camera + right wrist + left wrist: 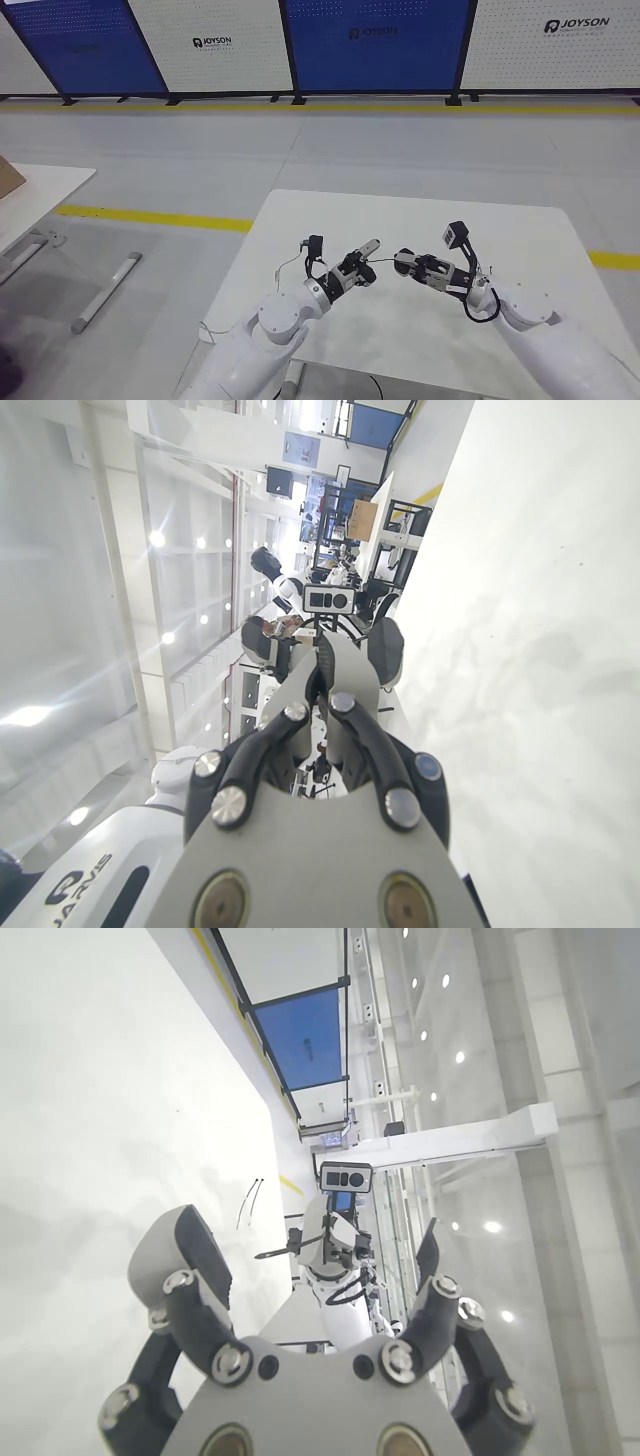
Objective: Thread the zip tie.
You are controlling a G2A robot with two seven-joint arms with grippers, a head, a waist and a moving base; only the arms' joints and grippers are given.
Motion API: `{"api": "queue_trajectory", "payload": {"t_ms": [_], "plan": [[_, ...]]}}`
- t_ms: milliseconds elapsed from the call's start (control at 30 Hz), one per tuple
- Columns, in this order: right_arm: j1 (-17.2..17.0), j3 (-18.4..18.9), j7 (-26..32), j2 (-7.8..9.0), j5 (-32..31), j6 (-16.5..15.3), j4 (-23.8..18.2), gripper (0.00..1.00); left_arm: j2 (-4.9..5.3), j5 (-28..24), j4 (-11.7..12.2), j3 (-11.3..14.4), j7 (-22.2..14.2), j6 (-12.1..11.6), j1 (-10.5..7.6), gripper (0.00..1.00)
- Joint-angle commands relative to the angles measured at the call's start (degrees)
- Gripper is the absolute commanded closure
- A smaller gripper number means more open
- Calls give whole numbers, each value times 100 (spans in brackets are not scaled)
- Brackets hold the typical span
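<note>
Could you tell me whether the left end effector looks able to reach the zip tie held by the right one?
Probably yes: the open left end effector faces the zip tie, which the right end effector holds out toward it; nothing lies between.

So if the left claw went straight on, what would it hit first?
Probably the zip tie held out by the right gripper, facing the left gripper; depth is unclear.
</note>
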Motion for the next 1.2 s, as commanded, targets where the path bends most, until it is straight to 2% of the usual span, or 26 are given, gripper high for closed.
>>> {"api": "queue_trajectory", "payload": {"t_ms": [0, 100, 200, 533, 700, 733, 767, 833, 867, 933, 1167], "plan": [[0, 0, 0, 0, 0, 0, 0, 100, -5, 96, 1, 66, -27, 7, -17, 0], [0, 0, 0, 0, 0, 0, 0, 100, -20, 67, 17, 139, -52, 19, -51, 0], [0, 0, 0, 0, 0, 0, 0, 100, -57, -373, 35, 124, 31, 85, -109, 0], [0, 0, 0, 0, 0, 0, 0, 100, -63, -363, 62, 137, 92, 81, -107, 0], [0, 0, 0, 0, 0, 0, 0, 100, -87, -436, 134, 162, 136, 8, -191, 0], [0, 0, 0, 0, 0, 0, 0, 100, -89, -451, 139, 162, 127, -8, -198, 15], [0, 0, 0, 0, 0, 0, 0, 100, -91, -462, 147, 162, 112, -24, -203, 56], [0, 0, 0, 0, 0, 0, 0, 100, -87, -381, 170, 162, 68, -64, -218, 74], [0, 0, 0, 0, 0, 0, 0, 100, -82, -309, 179, 162, 54, -109, -213, 77], [0, 0, 0, 0, 0, 0, 0, 100, -75, -248, 176, 154, 15, -228, -173, 100], [0, 0, 0, 0, 0, 0, 0, 100, -36, -109, 177, 62, -181, -449, -49, 100]]}}
